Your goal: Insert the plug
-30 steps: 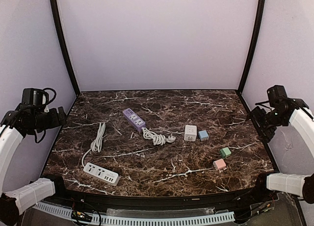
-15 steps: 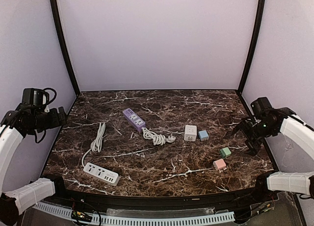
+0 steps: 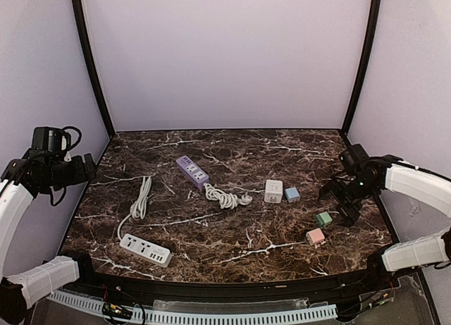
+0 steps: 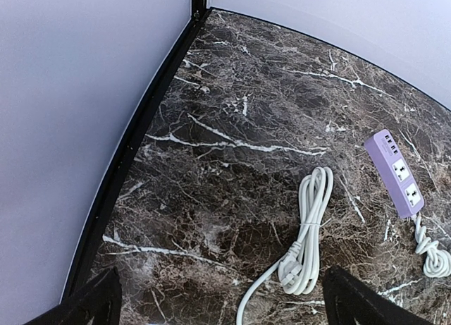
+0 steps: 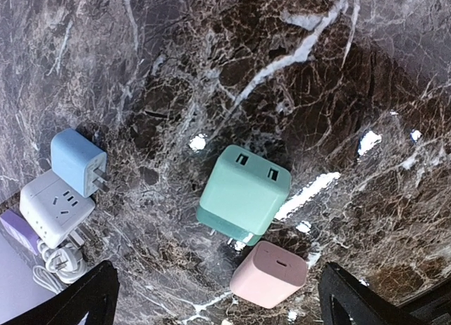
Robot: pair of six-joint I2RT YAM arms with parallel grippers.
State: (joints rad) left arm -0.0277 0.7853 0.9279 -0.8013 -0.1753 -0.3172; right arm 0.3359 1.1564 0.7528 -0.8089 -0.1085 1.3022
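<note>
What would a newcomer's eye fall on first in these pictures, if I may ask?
Probably the pastel chargers on the right of the marble table: green charger, pink charger and blue charger, the last beside a white cube socket. The right gripper hovers open by the green one. Farther left lie a purple power strip and a white power strip.

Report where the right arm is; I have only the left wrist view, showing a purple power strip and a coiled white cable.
Observer: The right gripper hovers open above a mint-green cube charger on the right side of the dark marble table.
Operator: Name what lies beside that charger.
Observer: A pink cube charger, close by; I cannot tell whether they touch.
Operator: Give me any other sockets.
Observer: A white power strip lies near the front left edge.
</note>
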